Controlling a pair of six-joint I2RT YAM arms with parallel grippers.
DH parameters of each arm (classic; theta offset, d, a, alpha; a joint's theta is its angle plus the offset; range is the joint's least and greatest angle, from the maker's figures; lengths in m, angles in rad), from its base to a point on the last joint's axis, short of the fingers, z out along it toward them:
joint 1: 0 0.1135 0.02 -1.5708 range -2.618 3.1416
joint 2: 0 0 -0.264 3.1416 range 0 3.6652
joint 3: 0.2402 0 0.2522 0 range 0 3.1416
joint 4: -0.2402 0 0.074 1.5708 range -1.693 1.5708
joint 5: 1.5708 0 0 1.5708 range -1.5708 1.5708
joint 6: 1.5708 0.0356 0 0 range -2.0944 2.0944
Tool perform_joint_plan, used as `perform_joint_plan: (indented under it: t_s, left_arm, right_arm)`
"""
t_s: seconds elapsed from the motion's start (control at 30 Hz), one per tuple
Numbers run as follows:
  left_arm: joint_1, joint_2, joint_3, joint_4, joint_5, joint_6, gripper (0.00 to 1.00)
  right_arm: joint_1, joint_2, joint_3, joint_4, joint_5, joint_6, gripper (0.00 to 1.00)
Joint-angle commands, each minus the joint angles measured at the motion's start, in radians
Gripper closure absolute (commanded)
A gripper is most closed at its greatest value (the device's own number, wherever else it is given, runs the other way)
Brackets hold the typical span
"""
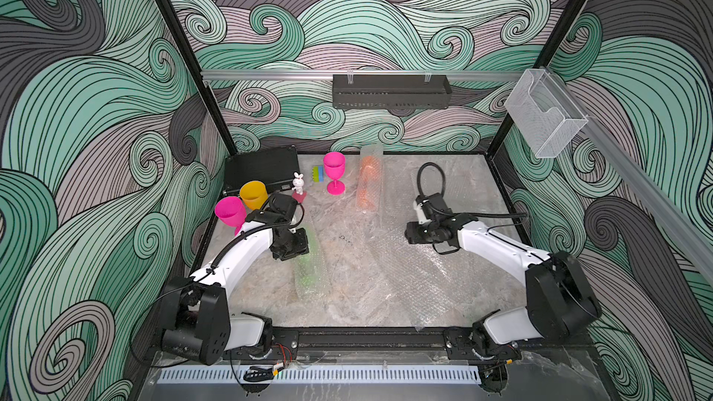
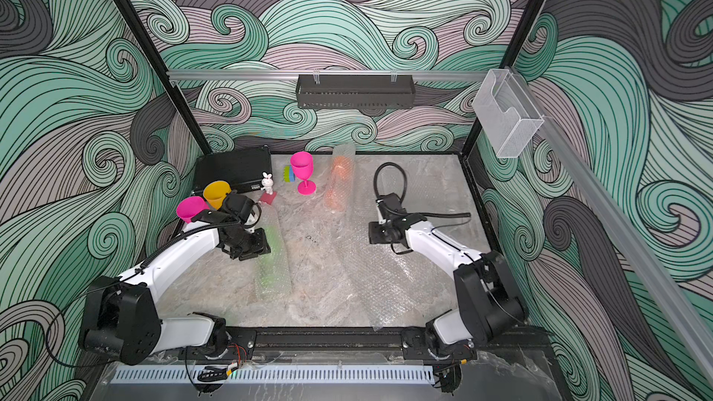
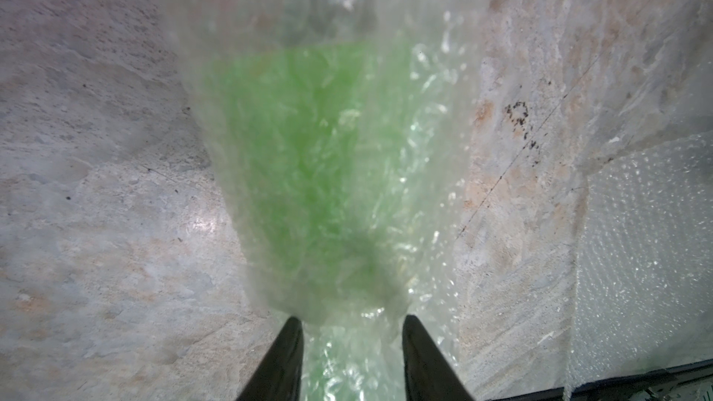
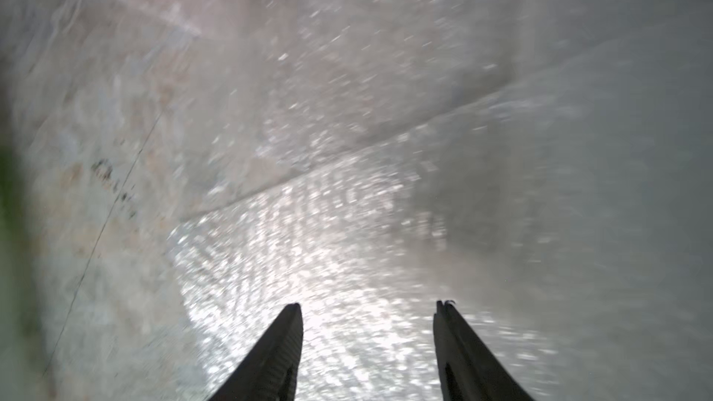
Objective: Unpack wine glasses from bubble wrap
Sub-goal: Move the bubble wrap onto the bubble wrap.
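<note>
Three goblets are out: a pink goblet [image 1: 334,173] upright just right of the rabbit [image 1: 298,183], and the yellow goblet [image 1: 253,194] and second pink [image 1: 230,212] left of the rabbit. Two are still in wrap: the orange roll [image 1: 368,187], right of the rabbit past the upright pink, and the green roll [image 1: 308,260], in front of the rabbit toward the arm bases. My left gripper [image 3: 353,325] is clamped on the green roll, fingers [image 3: 283,356] pinching wrap where the green narrows. My right gripper [image 4: 368,304] has its jaws apart, empty, above a flat sheet [image 1: 416,275] well right of the rabbit. Step, my read: strip the green roll. I'd hold the left clamp firm, bring the right to the roll's free end, pinch wrap only, no goblet. Then pull along the roll so the goblet slides out. Pull sideways and it rolls.
</note>
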Motion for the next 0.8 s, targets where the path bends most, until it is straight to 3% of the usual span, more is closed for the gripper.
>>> perform_joint_plan:
  t_s: [0.0, 0.2, 0.47, 0.77]
  left_arm:
    - [-0.004, -0.020, 0.018, -0.020, 0.002, 0.013, 0.58]
    - [-0.004, -0.036, 0.031, -0.016, 0.048, 0.012, 0.51]
    - [0.014, -0.090, 0.065, -0.037, 0.060, -0.027, 0.45]
    - [0.075, -0.160, 0.084, -0.041, 0.097, -0.043, 0.45]
  right_arm:
    - [0.106, 0.047, 0.052, -0.007, -0.036, -0.043, 0.38]
    - [0.241, 0.174, 0.138, -0.071, 0.032, -0.076, 0.36]
    - [0.309, 0.268, 0.208, -0.134, 0.128, -0.089, 0.37]
    - [0.345, 0.327, 0.228, -0.167, 0.198, -0.078, 0.54]
